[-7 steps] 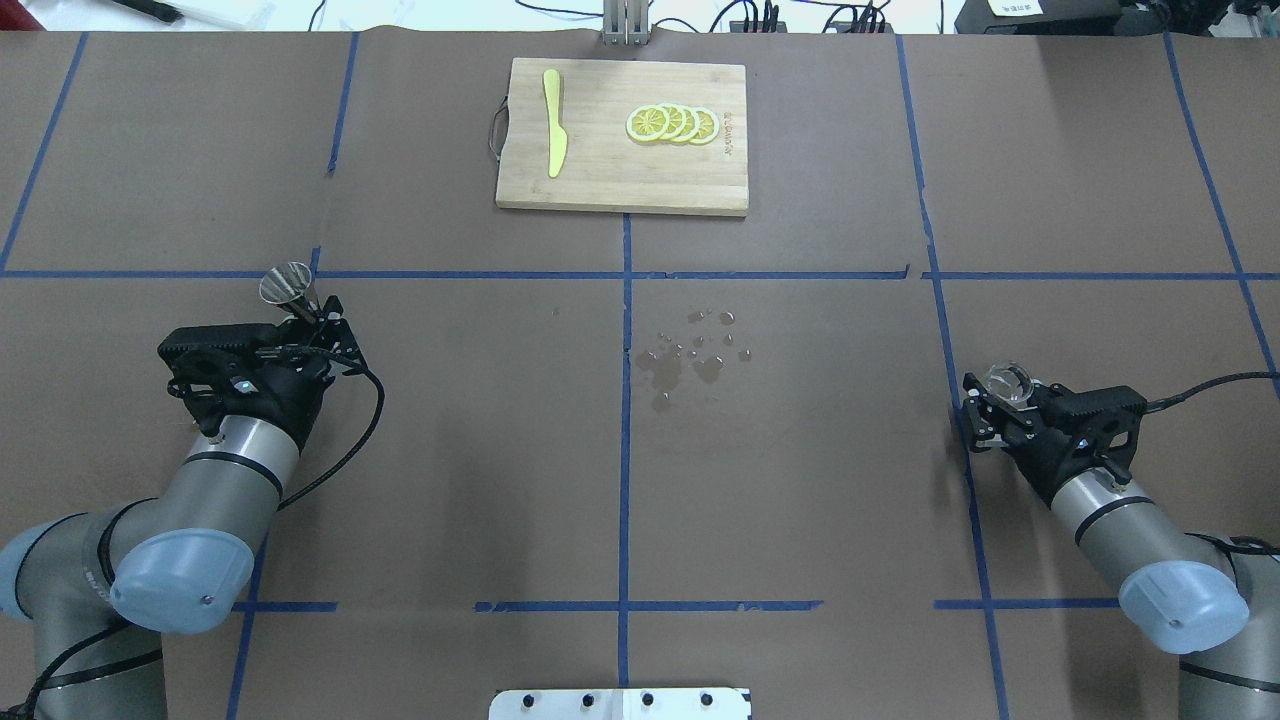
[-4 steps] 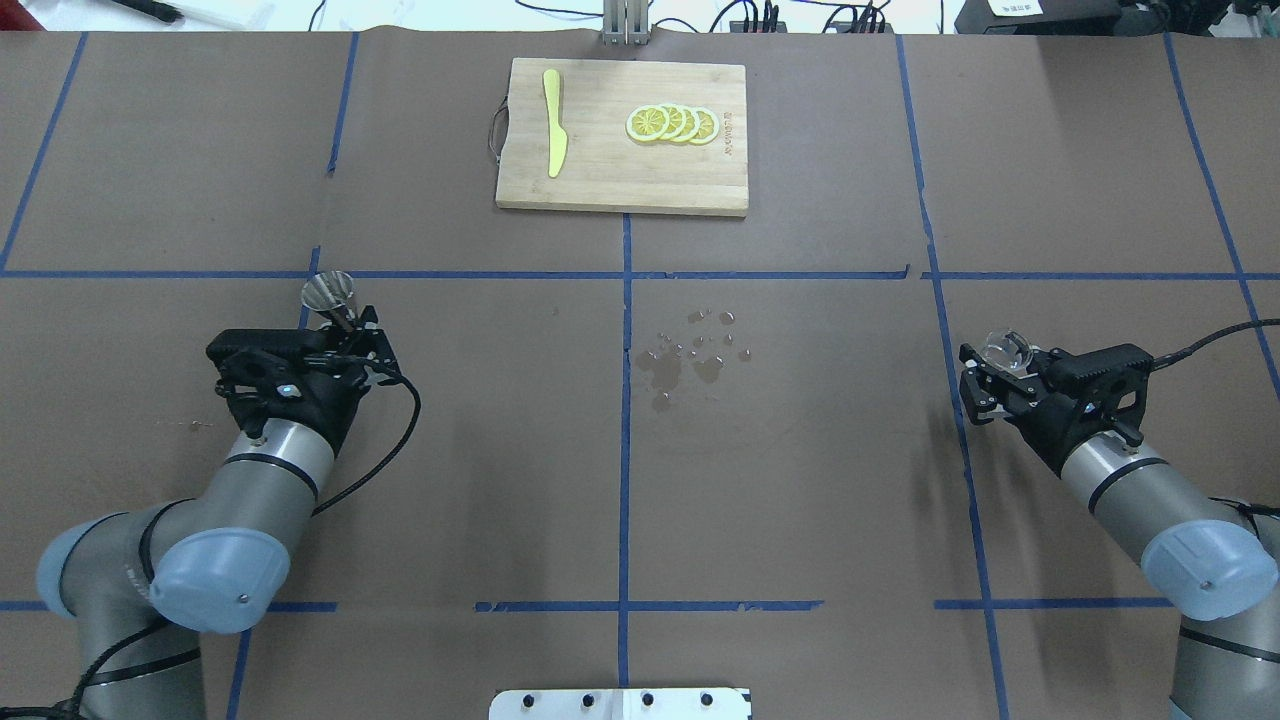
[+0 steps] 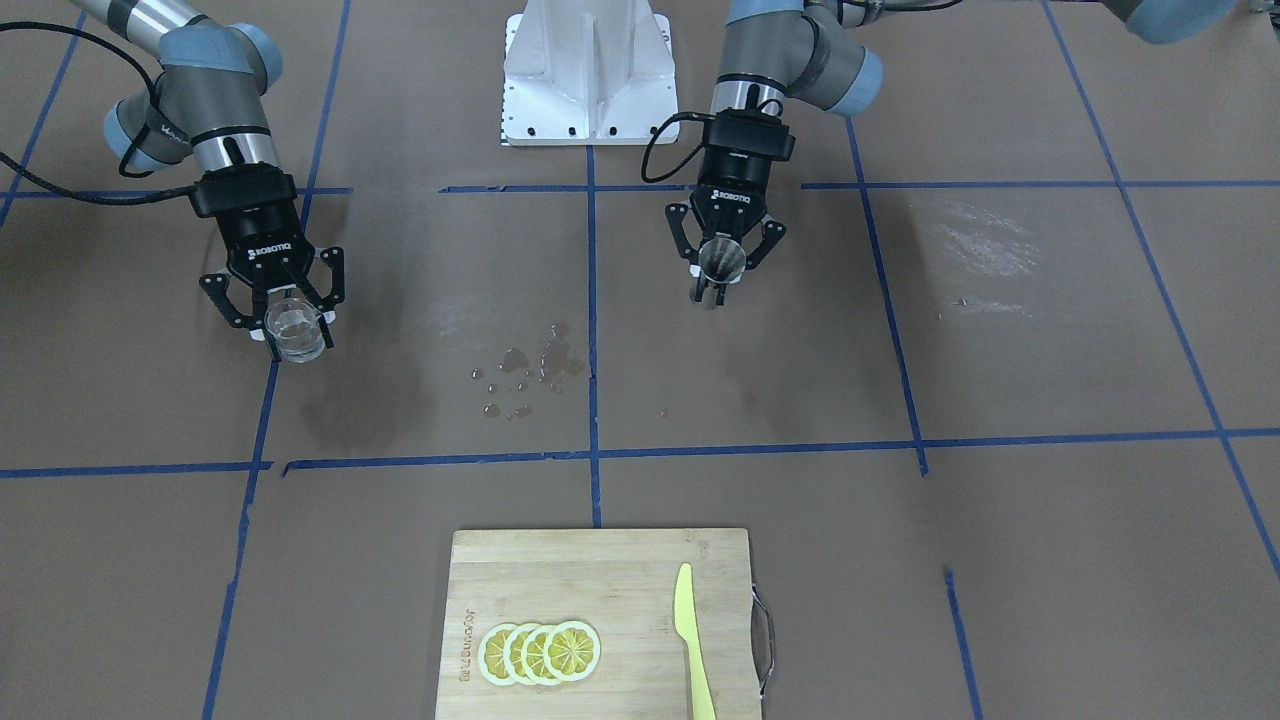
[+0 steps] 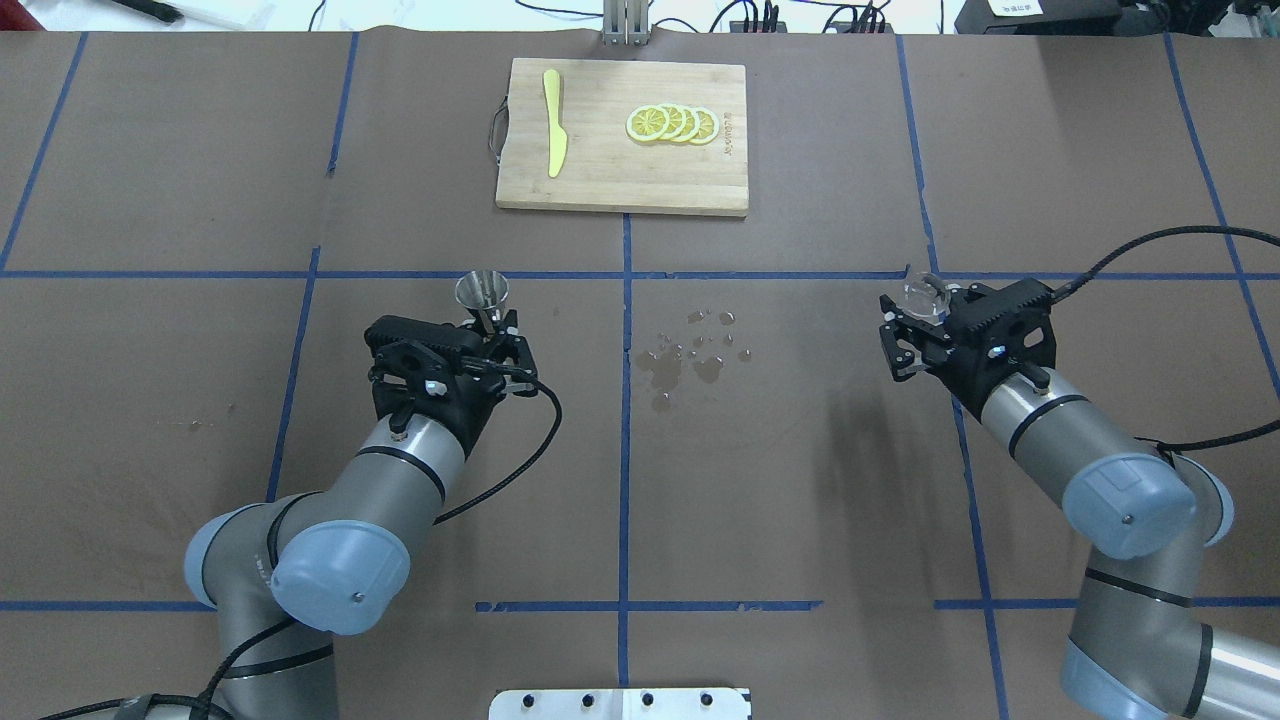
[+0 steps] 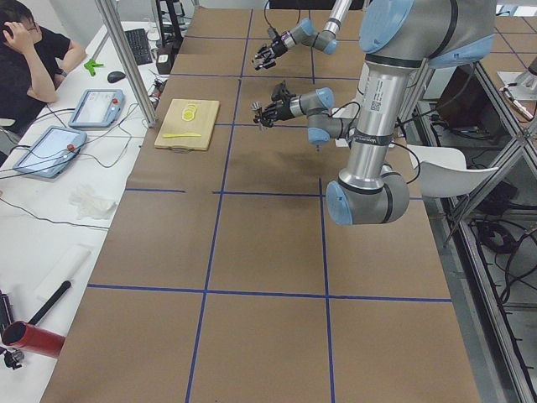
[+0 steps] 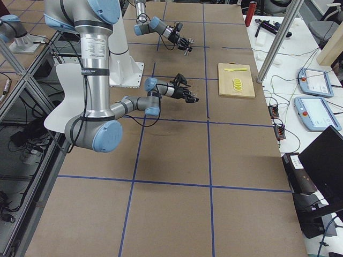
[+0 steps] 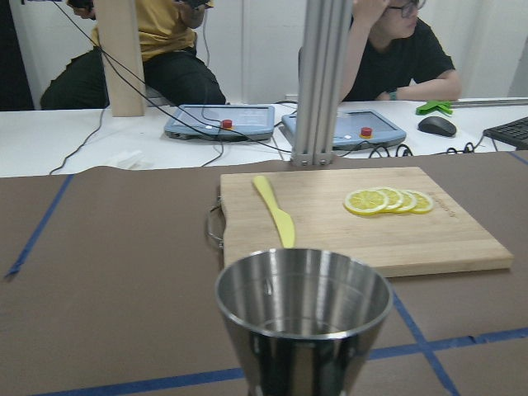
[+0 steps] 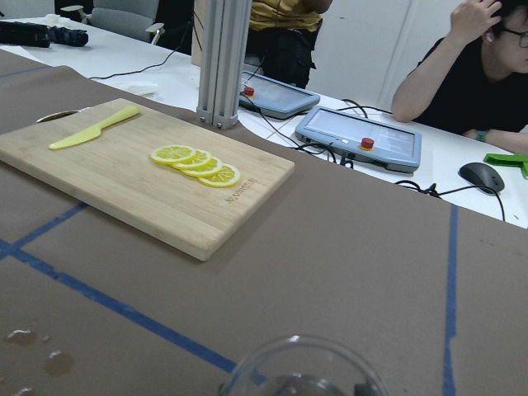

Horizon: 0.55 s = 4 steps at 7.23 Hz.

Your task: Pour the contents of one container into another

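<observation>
the left gripper [image 4: 492, 326] held the grey steel hourglass jigger [image 4: 482, 290] mouth-up to receive, the right gripper [image 4: 917, 312] the small clear glass [image 4: 922, 296] upright, likely against spilling.

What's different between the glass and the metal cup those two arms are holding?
The glass is clear; the jigger is grey, opaque steel. The glass is short and round, the jigger a cone flaring from a narrow waist. The right gripper holds the glass, the left gripper the jigger. Both are small, roughly mouth-up and held aloft.
</observation>
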Tool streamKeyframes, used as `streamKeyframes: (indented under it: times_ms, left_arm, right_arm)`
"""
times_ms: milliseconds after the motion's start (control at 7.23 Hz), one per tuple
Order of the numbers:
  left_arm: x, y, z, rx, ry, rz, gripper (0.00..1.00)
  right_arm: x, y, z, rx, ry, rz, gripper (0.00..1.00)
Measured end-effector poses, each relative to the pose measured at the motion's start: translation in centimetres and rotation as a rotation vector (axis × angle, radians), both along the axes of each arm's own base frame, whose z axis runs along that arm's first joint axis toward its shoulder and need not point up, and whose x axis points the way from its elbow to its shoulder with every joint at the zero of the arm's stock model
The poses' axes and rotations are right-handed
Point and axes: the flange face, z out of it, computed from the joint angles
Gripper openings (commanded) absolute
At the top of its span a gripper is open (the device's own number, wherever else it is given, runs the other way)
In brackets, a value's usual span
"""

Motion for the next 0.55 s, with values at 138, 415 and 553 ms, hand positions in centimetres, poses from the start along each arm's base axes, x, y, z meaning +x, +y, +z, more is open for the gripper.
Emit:
streamKeyframes:
  times_ms: [138,415,553]
  left_arm:
    - [1.0,0.4,-1.5,0.008,0.012,0.036,0.00]
    - [3.2,0.8,-3.6,0.016,0.030,0.112,0.00]
    - [3.9,1.2,-4.5,0.036,0.050,0.179,0.00]
  right_arm:
    - [-1.0,-0.8,-3.0,0.011,-0.020,-0.038,0.00]
    - [-2.6,-1.8,-10.7,0.017,-0.018,-0.116,0.00]
    - [-2.7,-1.9,-14.1,0.017,0.034,-0.163,0.00]
